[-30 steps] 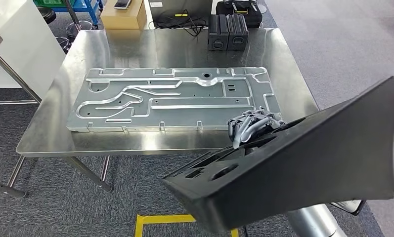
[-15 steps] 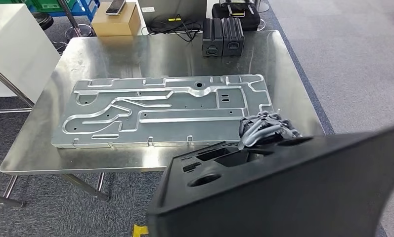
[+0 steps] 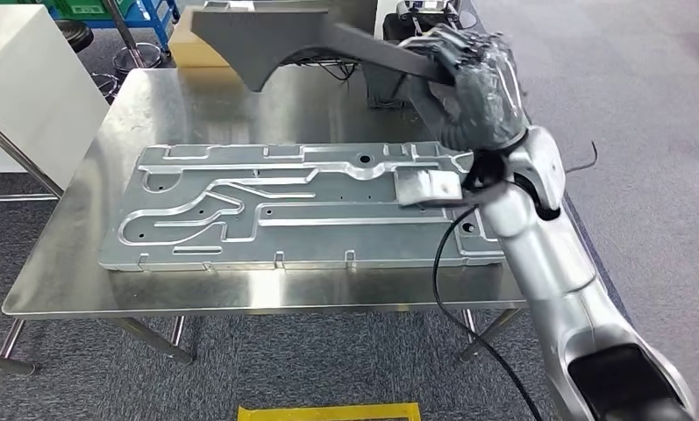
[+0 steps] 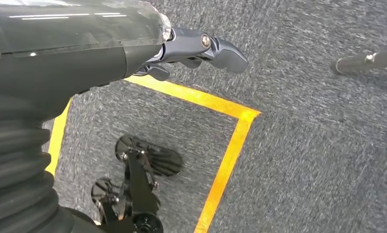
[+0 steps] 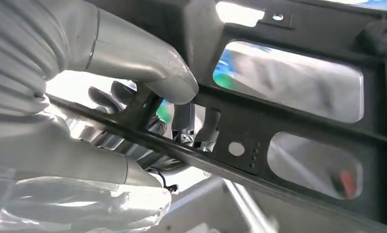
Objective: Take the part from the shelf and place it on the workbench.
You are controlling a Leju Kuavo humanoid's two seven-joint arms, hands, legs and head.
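The part is a large dark plastic panel [image 3: 275, 39] with cut-outs, and it hangs in the air above the far half of the steel workbench [image 3: 74, 263]. My right hand [image 3: 473, 74] grips its near-right end, arm stretched out over the bench. The right wrist view shows my thumb [image 5: 147, 63] and fingers [image 5: 189, 124] clamped on a rib of the panel [image 5: 298, 126]. My left hand [image 4: 191, 51] hangs beside my body over the floor, fingers partly curled with nothing in them.
A big stamped aluminium plate [image 3: 284, 206] covers the middle of the bench. Two black cases [image 3: 385, 88] stand at its far edge, a cardboard box [image 3: 192, 53] behind. A white cabinet [image 3: 25, 79] stands to the left. Yellow tape [image 3: 328, 410] marks the floor near me.
My right arm has swung the panel from low in front of the camera up and forward over the far side of the bench. The view has shifted a little.
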